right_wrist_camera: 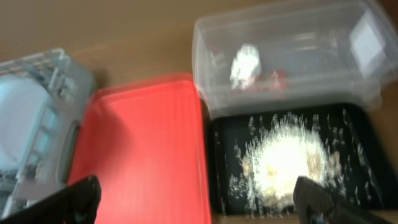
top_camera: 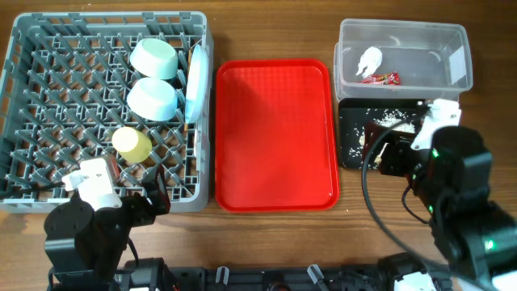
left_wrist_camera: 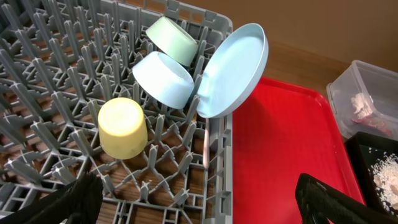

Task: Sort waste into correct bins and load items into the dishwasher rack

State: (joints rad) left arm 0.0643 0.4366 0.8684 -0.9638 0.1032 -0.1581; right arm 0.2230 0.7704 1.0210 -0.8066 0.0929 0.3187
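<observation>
Left tool (left_wrist_camera: 199,198): fingers spread wide, nothing between them, poised at the 6 o'clock edge of the dishwasher rack (top_camera: 97,18). Right tool (right_wrist_camera: 196,198): equally wide and empty, above the black tray (top_camera: 349,137).

I read the rack, at 9 o'clock from the bare red serving tray (top_camera: 275,129), as partly loaded. The pale blue plate (left_wrist_camera: 233,71) stands on edge along its 3 o'clock wall, touching the light blue bowl (left_wrist_camera: 165,78). The mint-green bowl (left_wrist_camera: 174,37) is at 12 o'clock of that bowl and the yellow cup (left_wrist_camera: 123,127) at 6 o'clock. A thin pale stem between the pegs is probably the white fork (left_wrist_camera: 206,146).

Handling, as I judge it:
- Plate: stiff, smooth, probably light. Grip the upper rim — a side push could tip it.
- Crumpled tissue (top_camera: 370,59) and red wrapper (top_camera: 381,78), in the clear tub (top_camera: 452,56): soft, almost weightless.
- Rice scraps (right_wrist_camera: 286,162) on the black tray: loose — move the tray, not the grains.
</observation>
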